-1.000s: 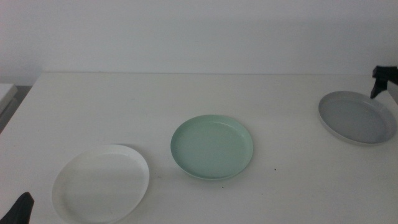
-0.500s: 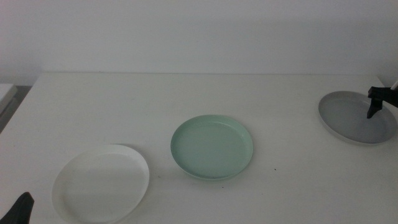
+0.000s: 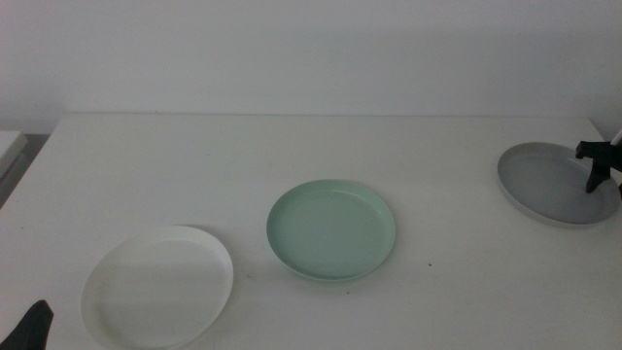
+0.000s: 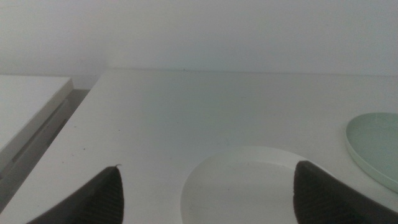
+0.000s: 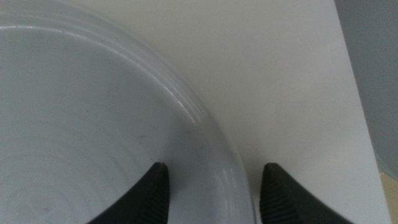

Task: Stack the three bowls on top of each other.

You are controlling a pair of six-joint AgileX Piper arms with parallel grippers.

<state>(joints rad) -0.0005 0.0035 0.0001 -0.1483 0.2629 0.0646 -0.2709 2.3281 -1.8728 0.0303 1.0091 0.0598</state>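
**Grey-blue bowl first: the right arm lines up on its rim**

Grey-blue bowl (image 3: 558,184) sits at the table's (image 3: 292,156) far right, well apart from the mint green bowl (image 3: 330,229) at centre and the white bowl (image 3: 157,286) near the front left. All three lie flat and separate; nothing is stacked yet.

Right gripper (image 3: 600,167) hangs over the outer edge of the grey-blue bowl. In its wrist view the jaws stand spread, one over the bowl's inside and one outside, so the rim (image 5: 217,149) runs between them. That straddle suits a pinch on the low rim, the only part such a shallow dish offers. I judge the grasp is being set up, not yet closed.

Left gripper (image 4: 205,193) waits raised at the front left, jaws spread, facing the white bowl, presumably kept clear until needed.
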